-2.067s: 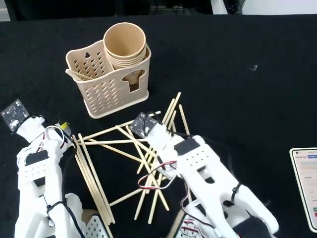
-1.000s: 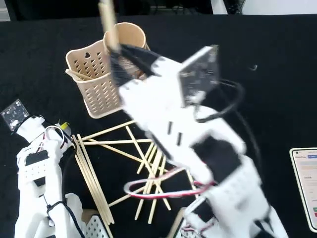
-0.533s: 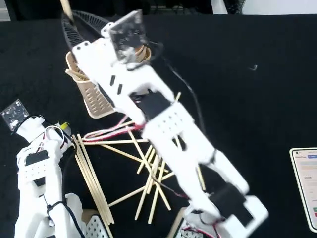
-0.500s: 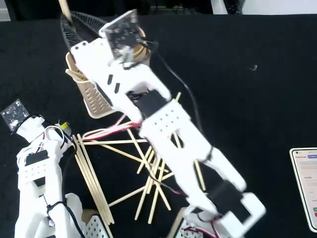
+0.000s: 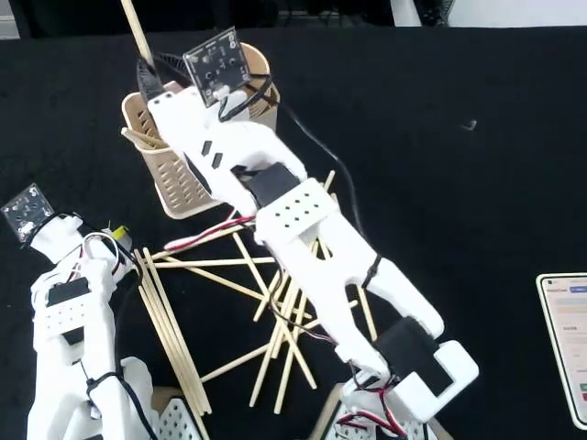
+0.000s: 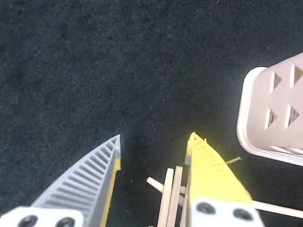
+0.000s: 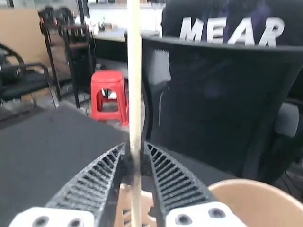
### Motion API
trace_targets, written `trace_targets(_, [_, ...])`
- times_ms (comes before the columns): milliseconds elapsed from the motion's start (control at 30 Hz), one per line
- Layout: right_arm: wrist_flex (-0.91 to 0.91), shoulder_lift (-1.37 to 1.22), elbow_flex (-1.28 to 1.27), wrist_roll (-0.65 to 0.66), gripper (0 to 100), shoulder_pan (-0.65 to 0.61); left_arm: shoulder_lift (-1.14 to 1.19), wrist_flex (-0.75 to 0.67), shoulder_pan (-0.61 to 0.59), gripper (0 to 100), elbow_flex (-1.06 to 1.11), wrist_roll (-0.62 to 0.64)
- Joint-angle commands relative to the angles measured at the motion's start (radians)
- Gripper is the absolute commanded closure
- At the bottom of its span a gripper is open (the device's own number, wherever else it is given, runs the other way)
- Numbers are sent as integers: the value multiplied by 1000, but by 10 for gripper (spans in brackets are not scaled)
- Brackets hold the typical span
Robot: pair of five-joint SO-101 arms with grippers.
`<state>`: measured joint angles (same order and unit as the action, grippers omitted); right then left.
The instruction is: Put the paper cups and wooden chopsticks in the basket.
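The jaws of the right gripper (image 7: pixel 135 152) are nearly closed and pinch one pale wooden chopstick (image 7: pixel 135 71) between them. The stick stands almost upright. In the high view this gripper (image 5: pixel 149 75) is above the left compartment of the beige perforated plastic basket (image 5: pixel 197 174), and the held chopstick (image 5: pixel 138 32) rises from it toward the far edge of the table. Two more thin wooden sticks lie already in that compartment and lean out over its rim. The stack of brown paper cups (image 5: pixel 260 73) sits in the other compartment, partly hidden behind the right arm; its rim (image 7: pixel 246 189) shows just beside the right jaw.

The jaws of the left gripper (image 6: pixel 154 139) stand well apart and clamp nothing. It is low over the black cloth table (image 5: pixel 440 137), near a corner of the basket (image 6: pixel 272 118). The ends of a few chopsticks (image 6: pixel 170 198) lie on the cloth between its jaws.

Many loose wooden chopsticks (image 5: pixel 275 312) lie crossed on the cloth in front of the basket, under the right arm. A straight bundle of them (image 5: pixel 170 330) lies just beside the left arm.
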<state>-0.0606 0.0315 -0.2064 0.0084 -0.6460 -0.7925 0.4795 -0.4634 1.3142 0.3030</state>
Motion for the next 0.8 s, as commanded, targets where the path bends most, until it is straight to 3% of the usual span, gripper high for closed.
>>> trace_targets(0, [23,15,-12,-9,982,-2,-18,-15,-4,773,-10,2])
trace_targets(67, [21,24,-36,-9,961,-12,-18,-15,-5,773,-10,2])
trace_targets(233, [-77,117,-81,-9,803,-66,-18,-15,-5,773,-10,2])
trace_targets(400, [-233,254,-84,-9,801,-69,-18,-15,-5,773,-10,2])
trace_targets(500, [-453,372,-85,-9,801,-66,-18,-15,-8,773,-10,2])
trace_targets(667, [-988,561,-104,-5,801,-69,-18,-15,-8,773,-10,2])
trace_targets(767, [-1142,559,-240,-3,797,-71,-18,-15,-8,773,-13,3])
